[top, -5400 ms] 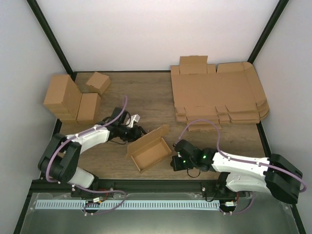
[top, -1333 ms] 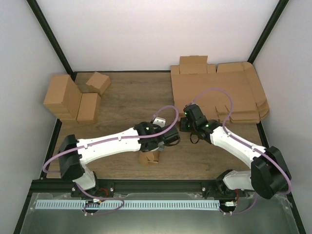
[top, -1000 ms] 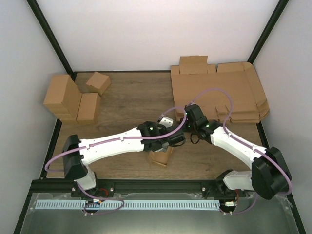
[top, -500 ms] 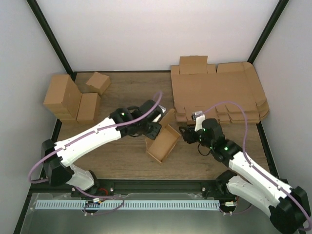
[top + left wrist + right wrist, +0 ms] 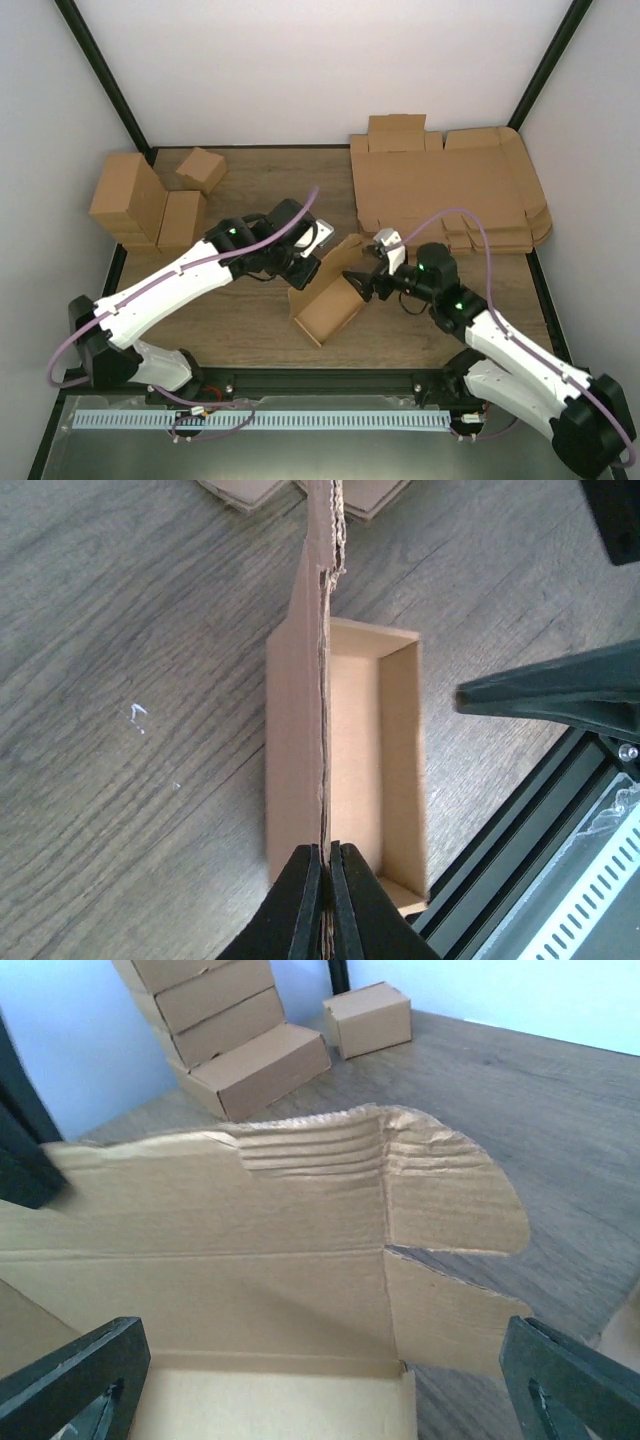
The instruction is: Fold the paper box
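Left gripper pinches the paper box by its upright flap; right gripper gapes wide near it, holding nothing.

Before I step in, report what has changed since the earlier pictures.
The brown cardboard paper box swung to a steeper angle, its lid flap now pinched in the left gripper. The right gripper opened wide, facing it. The flat cardboard stack and folded brown boxes stayed put.
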Action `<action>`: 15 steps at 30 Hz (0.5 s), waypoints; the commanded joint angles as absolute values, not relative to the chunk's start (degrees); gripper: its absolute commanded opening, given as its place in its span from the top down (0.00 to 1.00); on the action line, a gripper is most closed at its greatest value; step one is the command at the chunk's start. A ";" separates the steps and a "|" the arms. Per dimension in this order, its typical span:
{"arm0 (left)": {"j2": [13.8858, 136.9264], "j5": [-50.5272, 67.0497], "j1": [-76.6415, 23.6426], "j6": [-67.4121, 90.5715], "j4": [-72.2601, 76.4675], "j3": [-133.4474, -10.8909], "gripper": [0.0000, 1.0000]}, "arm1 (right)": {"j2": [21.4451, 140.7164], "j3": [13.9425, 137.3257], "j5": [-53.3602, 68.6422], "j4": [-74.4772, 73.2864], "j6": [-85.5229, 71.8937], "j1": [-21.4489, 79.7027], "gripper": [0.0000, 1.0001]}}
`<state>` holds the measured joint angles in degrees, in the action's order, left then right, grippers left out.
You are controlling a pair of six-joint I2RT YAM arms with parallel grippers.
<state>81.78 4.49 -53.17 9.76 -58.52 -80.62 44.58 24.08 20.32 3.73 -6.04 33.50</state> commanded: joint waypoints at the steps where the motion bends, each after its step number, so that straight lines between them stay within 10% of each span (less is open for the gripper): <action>1: 77.64 6.48 -52.26 8.31 -59.51 -79.37 0.96 | 52.07 32.73 25.97 0.16 5.56 33.34 0.01; 15: 71.13 7.88 -52.25 6.08 -62.61 -76.87 0.96 | 54.57 36.81 26.02 -3.95 18.10 33.33 0.02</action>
